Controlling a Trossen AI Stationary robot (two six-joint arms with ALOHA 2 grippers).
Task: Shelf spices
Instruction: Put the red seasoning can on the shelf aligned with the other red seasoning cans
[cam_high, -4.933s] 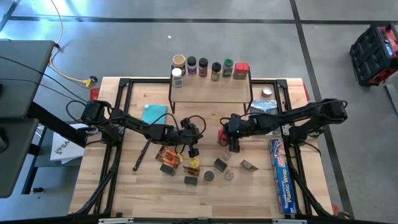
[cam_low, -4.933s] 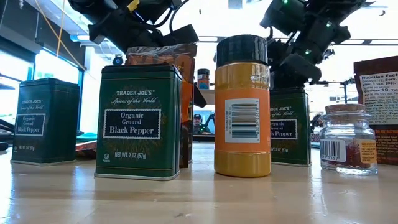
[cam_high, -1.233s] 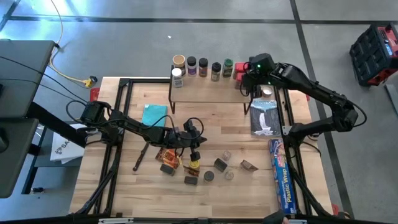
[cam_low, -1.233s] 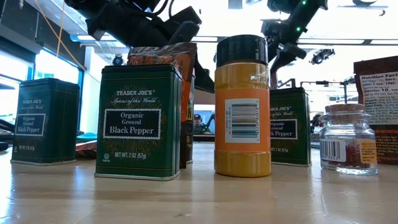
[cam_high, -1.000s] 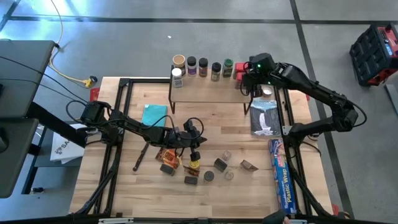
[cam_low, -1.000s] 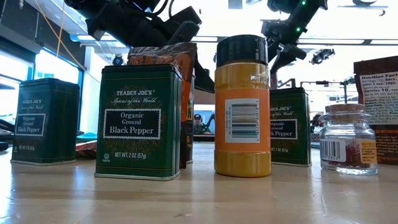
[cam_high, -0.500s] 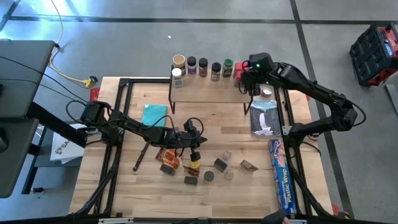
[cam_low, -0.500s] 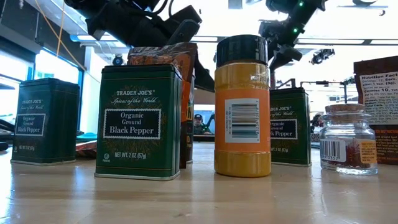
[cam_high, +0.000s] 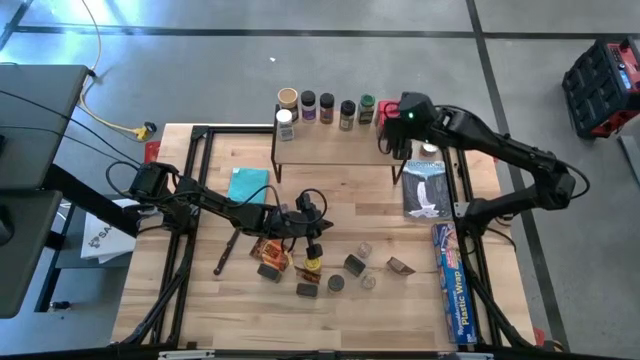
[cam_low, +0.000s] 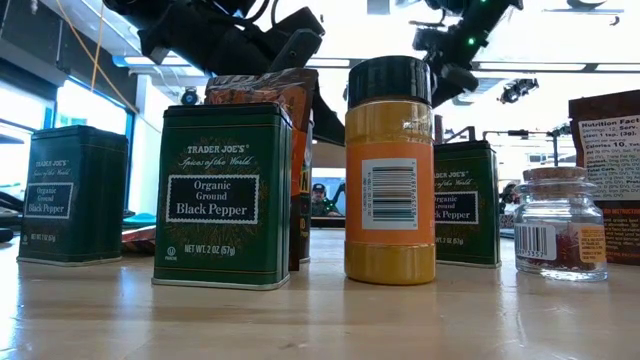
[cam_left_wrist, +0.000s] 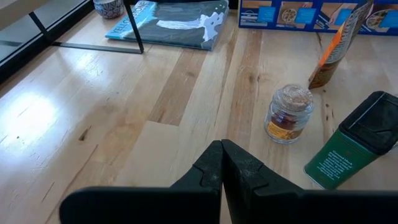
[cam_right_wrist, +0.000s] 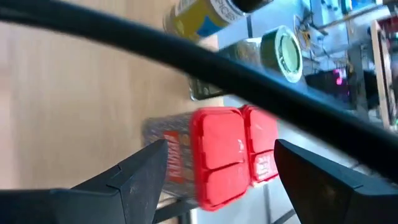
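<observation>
Straddling the red box (cam_right_wrist: 222, 152) with fingers (cam_right_wrist: 146, 177) spread wide, one to each side and seemingly touching neither: so stands the right gripper (cam_right_wrist: 221, 149), up at the upper right of the high view over the right end of the shelf (cam_high: 340, 148). Judged a box set in its place and resting on its own base, with no grip needed to keep it there. Upright, red flip lid facing up toward the wrist camera, long axis vertical, printed side turned toward the bare shelf top. Parked hard against a second red pack (cam_right_wrist: 262, 155) and next to a green-lidded jar (cam_right_wrist: 281, 55), probably to close the row of jars (cam_high: 327, 104) along the shelf's far edge and leave the near strip free. Lower and left of centre in the high view, pressed fully shut on nothing, the left gripper (cam_left_wrist: 222, 158) hovering above bare wood, beside a small glass jar (cam_left_wrist: 289, 115) and a green tin (cam_left_wrist: 354, 149) standing upright; likely waiting its turn among the spices (cam_high: 335, 270) left loose on the table (cam_high: 210, 300).
</observation>
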